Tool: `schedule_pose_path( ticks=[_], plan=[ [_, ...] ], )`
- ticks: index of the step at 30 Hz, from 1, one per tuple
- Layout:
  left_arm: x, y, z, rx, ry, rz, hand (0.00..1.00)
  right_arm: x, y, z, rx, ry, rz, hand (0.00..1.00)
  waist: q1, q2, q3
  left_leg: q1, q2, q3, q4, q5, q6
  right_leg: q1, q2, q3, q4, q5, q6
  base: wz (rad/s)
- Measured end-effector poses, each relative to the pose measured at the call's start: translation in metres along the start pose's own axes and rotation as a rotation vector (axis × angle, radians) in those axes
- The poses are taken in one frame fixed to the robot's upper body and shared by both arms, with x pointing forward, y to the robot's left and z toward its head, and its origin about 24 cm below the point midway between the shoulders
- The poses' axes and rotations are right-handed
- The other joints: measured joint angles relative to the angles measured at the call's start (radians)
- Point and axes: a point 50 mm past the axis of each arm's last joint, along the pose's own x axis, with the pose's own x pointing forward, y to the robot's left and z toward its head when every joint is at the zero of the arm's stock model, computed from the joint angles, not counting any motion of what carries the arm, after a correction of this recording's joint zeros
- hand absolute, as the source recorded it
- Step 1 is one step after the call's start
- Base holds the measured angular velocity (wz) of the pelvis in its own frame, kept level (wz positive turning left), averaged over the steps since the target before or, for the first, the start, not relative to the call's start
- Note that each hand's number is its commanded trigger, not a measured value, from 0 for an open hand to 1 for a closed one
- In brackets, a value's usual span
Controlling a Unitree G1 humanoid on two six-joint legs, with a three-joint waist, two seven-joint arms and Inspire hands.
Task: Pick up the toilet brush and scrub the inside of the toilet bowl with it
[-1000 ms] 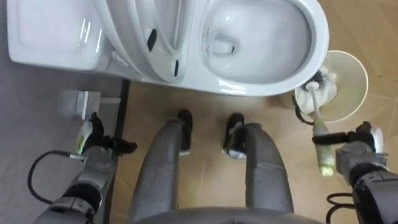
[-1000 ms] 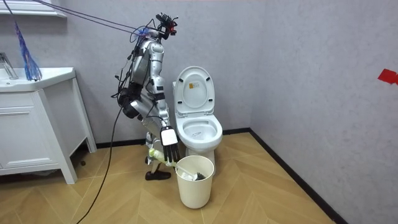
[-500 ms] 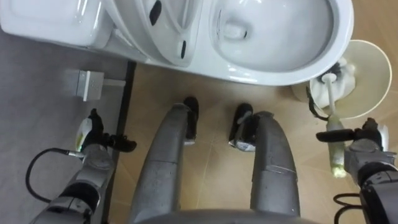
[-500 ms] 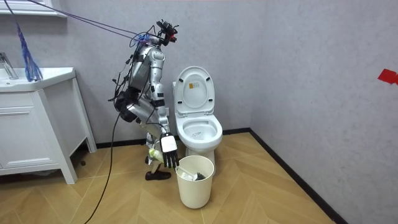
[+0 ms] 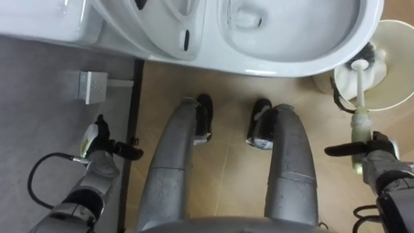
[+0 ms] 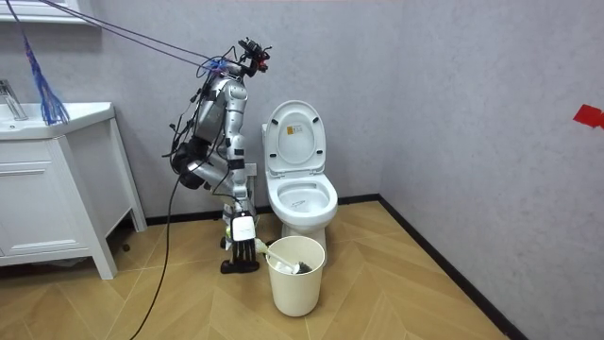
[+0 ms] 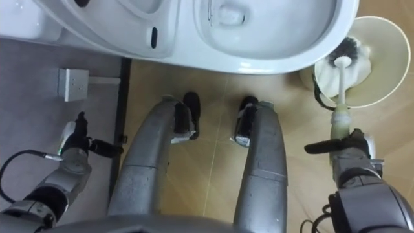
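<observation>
Here we are, looking straight down: the robot stands tight against the toilet [image 5: 294,66], feet just short of its base, seat up and bowl open. The toilet brush [image 5: 358,90] is not in the bowl yet. Its bristle head sits down inside the cream bin [image 5: 400,61] just beside the toilet, and the handle slants back to the right hand [image 5: 383,163], whose fingers are straight beside it, not yet closed round it. The left hand [image 5: 97,154] hangs by the grey wall on the other side, fingers loose as far as I can make out, holding nothing. So the brushing has not begun, and the lift across is where it can go wrong. The hand has yet to grip a long handle with all the weight out at the head, so the brush may swing or twist in the fingers as it comes up. If the head catches the bin's rim on the way out, that light bin could tip or skid over the wood floor. The toilet's rim stands between bin and bowl — carry the head too low and it knocks the porcelain, and a wet head would drip on the floor. Then there is the lean toward the bowl, which will test the robot's balance.
</observation>
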Motion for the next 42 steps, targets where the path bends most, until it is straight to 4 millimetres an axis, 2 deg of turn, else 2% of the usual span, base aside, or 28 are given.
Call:
schedule_pose_path(
  ticks=[2,4,5,6,7,16,27,37,42],
  plan=[
    [0.001,0.000,0.003,0.000,-0.007,-0.010,0.00,0.000,0.000,0.000,0.006,0.001,0.009,0.00,-0.002,0.001,0.0000,-0.012,0.000,0.001,0.003,0.000,0.000,-0.014,0.002,0.003,0.004,0.000,-0.001,0.00],
    [0.001,0.000,0.005,-0.002,-0.016,-0.016,0.00,0.000,0.001,0.000,0.014,0.003,0.024,0.09,-0.001,0.003,0.0002,-0.018,0.000,0.003,0.005,0.000,-0.001,-0.022,0.003,0.006,0.008,0.000,-0.002,0.00],
    [0.001,0.000,0.005,-0.003,-0.018,-0.017,0.00,0.000,0.001,0.000,0.019,0.004,0.027,0.57,-0.001,0.003,0.0001,-0.021,-0.001,0.003,0.005,0.000,-0.001,-0.026,0.003,0.008,0.010,0.000,-0.002,0.00],
    [0.001,0.000,0.007,-0.004,-0.022,-0.018,0.00,0.000,0.001,0.000,0.025,0.005,0.032,0.92,-0.002,0.004,0.0005,-0.025,-0.001,0.004,0.007,0.000,-0.001,-0.031,0.003,0.008,0.013,-0.001,-0.002,0.00],
    [0.002,0.000,0.007,-0.004,-0.024,-0.021,0.00,0.000,0.001,0.000,0.028,0.006,0.035,1.00,-0.002,0.005,0.0011,-0.027,-0.001,0.004,0.008,-0.001,-0.002,-0.033,0.003,0.008,0.014,-0.001,-0.003,0.00],
    [0.001,-0.001,0.008,-0.005,-0.033,-0.036,0.00,0.000,0.002,0.000,0.055,0.010,0.049,1.00,-0.001,0.011,0.0022,-0.027,-0.001,0.005,0.009,-0.004,0.000,-0.034,0.003,0.010,0.014,-0.002,-0.002,0.00],
    [0.000,-0.007,0.011,-0.043,-0.033,-0.057,0.00,0.000,0.005,0.000,0.331,0.065,0.073,1.00,0.000,0.011,0.0019,-0.039,0.000,0.013,0.009,-0.005,-0.001,-0.048,0.002,0.011,0.017,-0.005,-0.003,0.00],
    [-0.001,-0.006,0.011,-0.049,-0.036,-0.037,0.00,-0.001,0.007,0.001,0.441,0.087,0.079,1.00,-0.003,0.010,0.0012,-0.039,-0.002,0.013,0.013,-0.008,0.001,-0.046,0.003,0.012,0.017,-0.005,-0.001,0.00],
    [-0.005,-0.009,0.002,-0.049,-0.025,-0.045,0.00,-0.003,0.017,-0.005,0.488,0.116,0.102,1.00,-0.008,0.007,-0.0004,-0.002,-0.001,0.013,0.013,-0.012,0.006,-0.004,0.004,0.011,0.011,-0.006,0.004,-0.01]
  ],
)
